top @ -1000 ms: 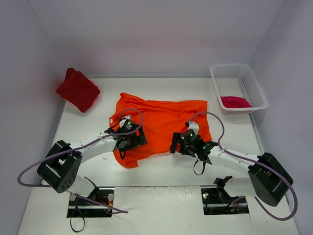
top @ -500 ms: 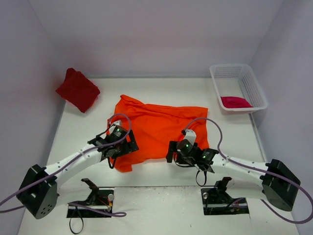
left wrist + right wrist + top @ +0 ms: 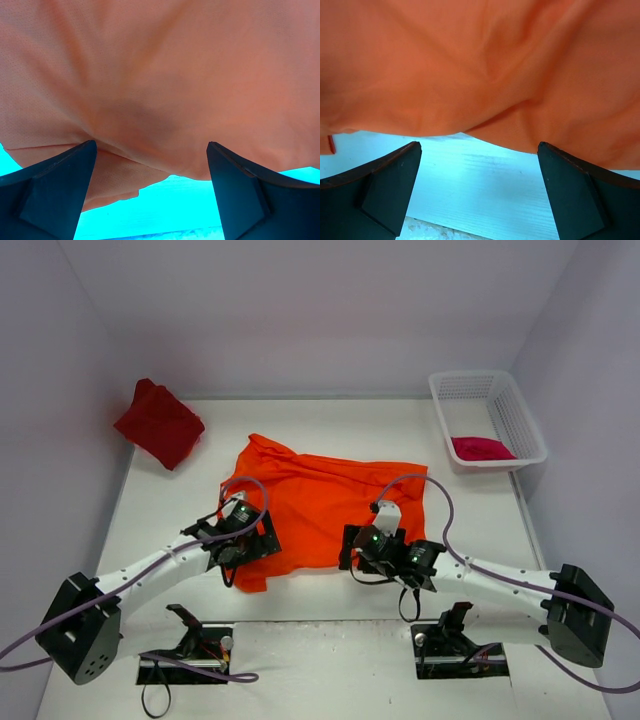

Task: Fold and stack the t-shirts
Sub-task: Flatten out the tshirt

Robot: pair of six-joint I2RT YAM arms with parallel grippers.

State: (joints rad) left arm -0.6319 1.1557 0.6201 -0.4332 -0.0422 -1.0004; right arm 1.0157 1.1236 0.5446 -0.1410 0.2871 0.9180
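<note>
The bright orange t-shirt (image 3: 320, 500) lies spread and rumpled in the middle of the table. My left gripper (image 3: 248, 536) hovers at its near-left edge, open, and the left wrist view shows the orange cloth (image 3: 160, 80) just beyond the tips with bare table between the fingers (image 3: 55, 185). My right gripper (image 3: 358, 542) stands open at the near-right hem; the cloth edge (image 3: 485, 70) lies ahead of its empty jaws. A dark red t-shirt (image 3: 158, 423) sits bunched at the far left. A crimson-pink t-shirt (image 3: 482, 448) lies in the basket.
A white mesh basket (image 3: 515, 412) stands at the far right corner of the table. White walls close in the back and sides. Both arm bases (image 3: 190, 645) are bolted at the near edge.
Both grippers have pulled back toward the near edge, from over the orange t-shirt to its near hem. The shirt has shifted slightly.
</note>
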